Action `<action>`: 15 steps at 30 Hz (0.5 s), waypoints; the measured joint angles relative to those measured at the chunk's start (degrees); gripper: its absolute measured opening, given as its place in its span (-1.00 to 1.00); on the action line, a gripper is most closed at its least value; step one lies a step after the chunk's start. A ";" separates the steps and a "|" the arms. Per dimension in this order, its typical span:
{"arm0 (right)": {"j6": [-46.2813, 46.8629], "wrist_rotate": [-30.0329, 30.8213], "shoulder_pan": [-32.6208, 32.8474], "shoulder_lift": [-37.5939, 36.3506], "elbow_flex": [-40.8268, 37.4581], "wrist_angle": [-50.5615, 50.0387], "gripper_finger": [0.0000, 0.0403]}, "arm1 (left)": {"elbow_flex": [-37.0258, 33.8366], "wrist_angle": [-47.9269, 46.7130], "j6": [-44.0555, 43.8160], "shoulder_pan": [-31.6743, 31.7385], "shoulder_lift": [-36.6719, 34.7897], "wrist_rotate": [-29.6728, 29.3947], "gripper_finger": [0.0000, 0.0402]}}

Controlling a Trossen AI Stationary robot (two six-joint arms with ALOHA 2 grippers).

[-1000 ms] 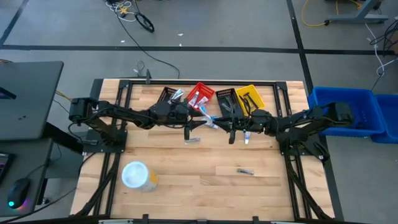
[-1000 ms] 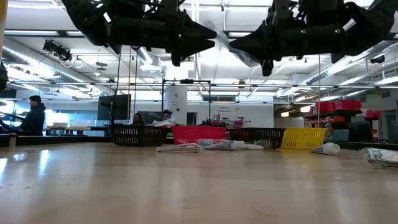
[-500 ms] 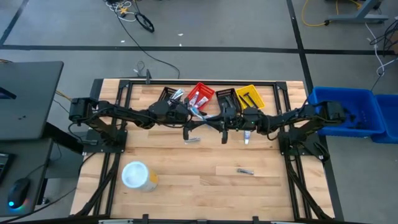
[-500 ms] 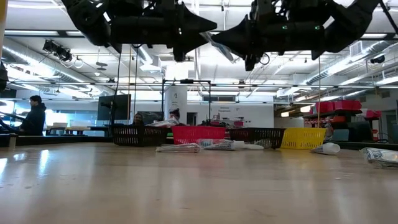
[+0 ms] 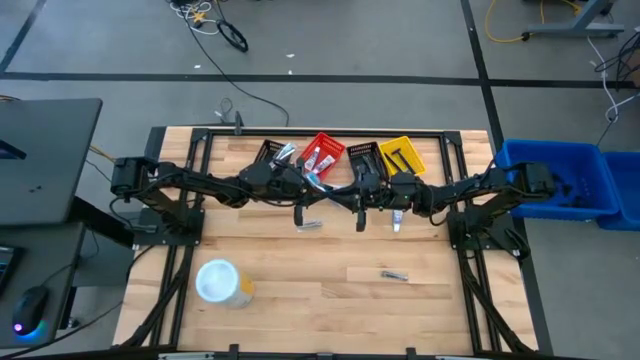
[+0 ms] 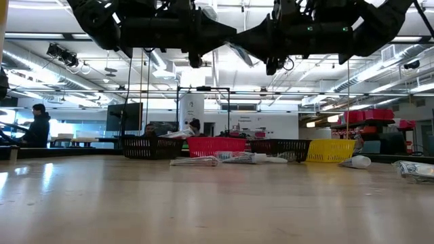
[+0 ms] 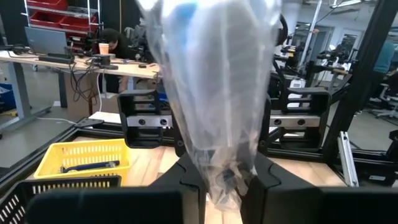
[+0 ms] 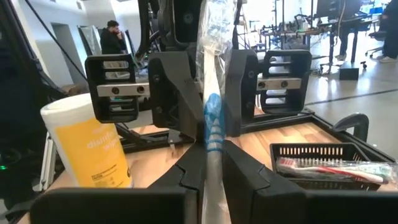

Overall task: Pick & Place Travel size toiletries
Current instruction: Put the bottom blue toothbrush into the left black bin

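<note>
Counter [image 5: 330, 290]: pale wooden slats in a dark frame
Far edge: black basket [image 5: 270, 154]; red basket [image 5: 322, 152]; second black basket [image 5: 362, 160]; yellow basket [image 5: 402, 154]
Middle: silvery sachet [image 5: 311, 224]; white tube [image 5: 397, 220]
Near side: white-lidded yellowish tub [image 5: 221, 283]; dark razor [image 5: 394, 275]

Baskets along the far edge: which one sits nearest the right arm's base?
The yellow basket. It is the last in the row toward the right arm's side, past the red basket and the two black ones, with dark stick-like items inside.
</note>
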 joint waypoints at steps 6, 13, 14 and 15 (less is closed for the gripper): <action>0.56 0.23 -0.04 0.00 0.02 -1.33 -0.57 | 0.00 -1.61 -1.05 -0.04 0.00 -1.61 -0.67; 0.01 2.62 -1.66 -4.22 0.04 -13.64 -0.32 | 0.00 -5.41 -2.11 0.00 0.00 -6.01 -0.72; -0.07 3.60 -1.96 -5.40 0.04 -16.37 -0.29 | 0.00 -6.15 -2.66 0.11 -0.03 -6.99 -0.72; -0.08 4.48 -2.37 -6.63 0.04 -19.05 -0.26 | 0.00 -7.44 -3.29 0.39 -0.25 -7.90 -0.72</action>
